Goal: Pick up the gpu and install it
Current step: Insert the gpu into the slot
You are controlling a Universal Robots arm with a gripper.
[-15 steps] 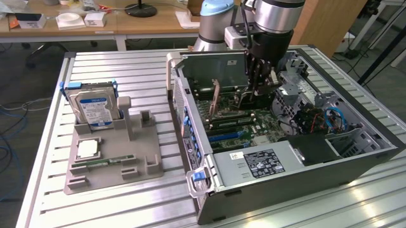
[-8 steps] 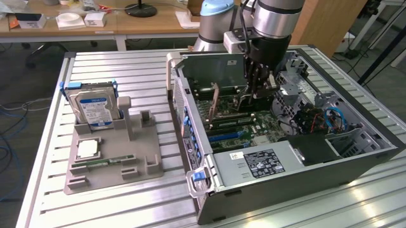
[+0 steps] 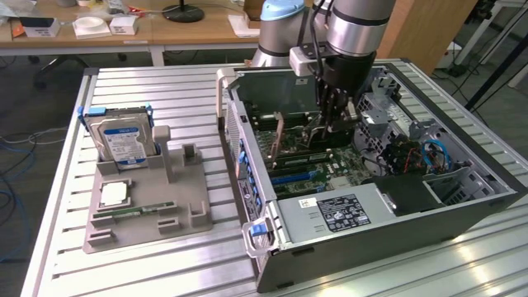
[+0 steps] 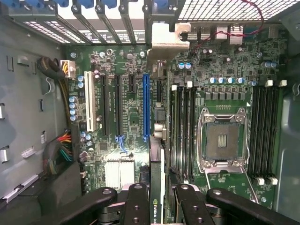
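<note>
My gripper reaches down into the open computer case over the motherboard. It is shut on the gpu, a thin dark card held on edge. In the wrist view the gpu runs away from the fingers, and its silver bracket points at the rear slot openings. The card hangs just beside the long blue slot, between it and the memory slots. Whether its lower edge touches a slot is hidden.
A grey holder at the exterior view's left carries a silver hard drive, a processor chip and a green memory stick. Inside the case are the power supply, the empty processor socket, cables and blue slot latches.
</note>
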